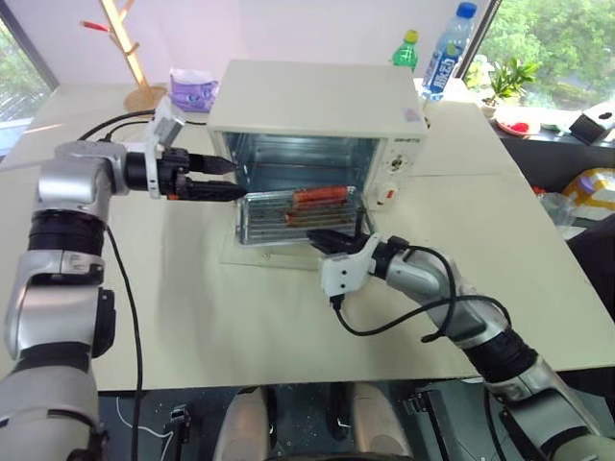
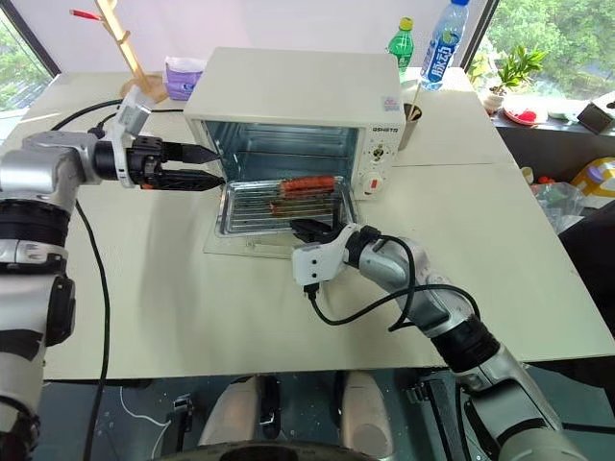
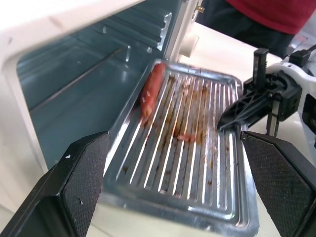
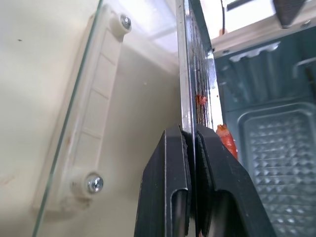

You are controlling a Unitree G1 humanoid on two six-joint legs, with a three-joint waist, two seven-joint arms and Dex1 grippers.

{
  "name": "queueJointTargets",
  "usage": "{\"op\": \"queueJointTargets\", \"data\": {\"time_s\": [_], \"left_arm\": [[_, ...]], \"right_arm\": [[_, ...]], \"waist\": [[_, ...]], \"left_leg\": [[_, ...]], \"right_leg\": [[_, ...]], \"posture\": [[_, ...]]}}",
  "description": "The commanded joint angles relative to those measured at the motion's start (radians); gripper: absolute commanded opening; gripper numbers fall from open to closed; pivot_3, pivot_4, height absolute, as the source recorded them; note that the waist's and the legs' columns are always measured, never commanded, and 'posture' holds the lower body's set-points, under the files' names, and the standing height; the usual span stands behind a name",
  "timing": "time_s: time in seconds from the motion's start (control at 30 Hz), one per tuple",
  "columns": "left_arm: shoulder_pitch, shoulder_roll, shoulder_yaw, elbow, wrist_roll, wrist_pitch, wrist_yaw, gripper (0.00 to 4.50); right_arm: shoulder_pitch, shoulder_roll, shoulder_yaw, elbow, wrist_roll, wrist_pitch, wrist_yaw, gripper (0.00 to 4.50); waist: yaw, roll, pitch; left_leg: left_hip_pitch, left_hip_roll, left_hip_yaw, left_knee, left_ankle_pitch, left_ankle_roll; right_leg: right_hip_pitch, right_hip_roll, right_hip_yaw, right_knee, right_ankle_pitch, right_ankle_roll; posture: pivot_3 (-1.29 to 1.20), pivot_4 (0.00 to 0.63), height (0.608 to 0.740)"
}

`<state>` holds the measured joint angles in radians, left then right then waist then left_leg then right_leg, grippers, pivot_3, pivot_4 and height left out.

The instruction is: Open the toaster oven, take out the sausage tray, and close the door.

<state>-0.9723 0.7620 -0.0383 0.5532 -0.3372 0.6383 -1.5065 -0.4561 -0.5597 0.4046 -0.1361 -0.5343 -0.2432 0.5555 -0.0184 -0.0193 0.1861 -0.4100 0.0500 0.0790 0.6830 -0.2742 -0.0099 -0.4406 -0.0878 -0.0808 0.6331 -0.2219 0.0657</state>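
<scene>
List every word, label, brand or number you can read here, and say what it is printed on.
Dark brand lettering at the top of the toaster oven's control panel: too small to read.
Sticker on the oven's top, near its right rear corner: blurred, unreadable.
Blue label of the water bottle: white characters, not legible.
Label of the green bottle: too small to read.
Purple packet behind the oven: print unreadable.
No text can be quoted with confidence.
</scene>
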Motion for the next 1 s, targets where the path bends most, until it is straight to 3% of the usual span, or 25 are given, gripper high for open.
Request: {"op": "queueJointTargets", "data": {"time_s": [0.03, 0.23, 0.5, 0.8, 1.0], "left_arm": [[0.094, 0.071, 0.069, -0.163, -0.088, 0.148, 0.001, 4.5], [0.316, 0.105, 0.229, -0.413, -0.283, 0.482, 0.139, 4.5], [0.501, -0.024, 0.427, -0.624, -0.469, 0.761, 0.417, 4.5], [0.459, -0.273, 0.564, -0.649, -0.596, 0.97, 0.697, 4.5], [0.425, -0.358, 0.57, -0.595, -0.707, 0.976, 0.845, 4.5]], "right_arm": [[0.014, -0.036, -0.046, -0.058, 0.007, -0.081, -0.029, 0.1], [0.035, -0.059, -0.069, -0.041, -0.002, -0.176, -0.074, 0.1], [0.012, -0.075, -0.089, -0.002, 0.013, -0.261, -0.086, 0.1], [-0.005, -0.075, -0.09, 0.006, 0.053, -0.302, -0.05, 0.1], [0.004, -0.079, -0.089, -0.003, 0.075, -0.327, -0.027, 0.1]], "waist": [[-0.002, 0.0, 0.0], [0.005, 0.0, 0.0], [0.005, -0.001, 0.0], [0.007, -0.002, 0.0], [0.004, -0.002, 0.0]], "left_leg": [[0.0, 0.0, 0.0, 0.0, 0.0, 0.0], [0.0, 0.0, -0.001, 0.0, 0.0, 0.0], [0.001, 0.0, -0.002, 0.001, 0.001, -0.003], [0.002, -0.001, -0.002, 0.001, 0.003, -0.005], [0.003, 0.0, -0.003, 0.001, 0.003, -0.006]], "right_leg": [[0.0, 0.0, 0.0, 0.0, 0.0, 0.0], [0.0, 0.0, 0.0, 0.0, 0.0, 0.0], [0.002, -0.001, 0.0, 0.001, 0.0, 0.0], [0.004, -0.001, 0.0, 0.001, 0.0, 0.0], [0.004, -0.001, 0.0, 0.001, 0.0, 0.0]], "posture": [[0.0, 0.15, 0.722], [0.0, 0.15, 0.722], [0.0, 0.15, 0.722], [0.0, 0.15, 0.722], [0.0, 0.15, 0.722]]}}
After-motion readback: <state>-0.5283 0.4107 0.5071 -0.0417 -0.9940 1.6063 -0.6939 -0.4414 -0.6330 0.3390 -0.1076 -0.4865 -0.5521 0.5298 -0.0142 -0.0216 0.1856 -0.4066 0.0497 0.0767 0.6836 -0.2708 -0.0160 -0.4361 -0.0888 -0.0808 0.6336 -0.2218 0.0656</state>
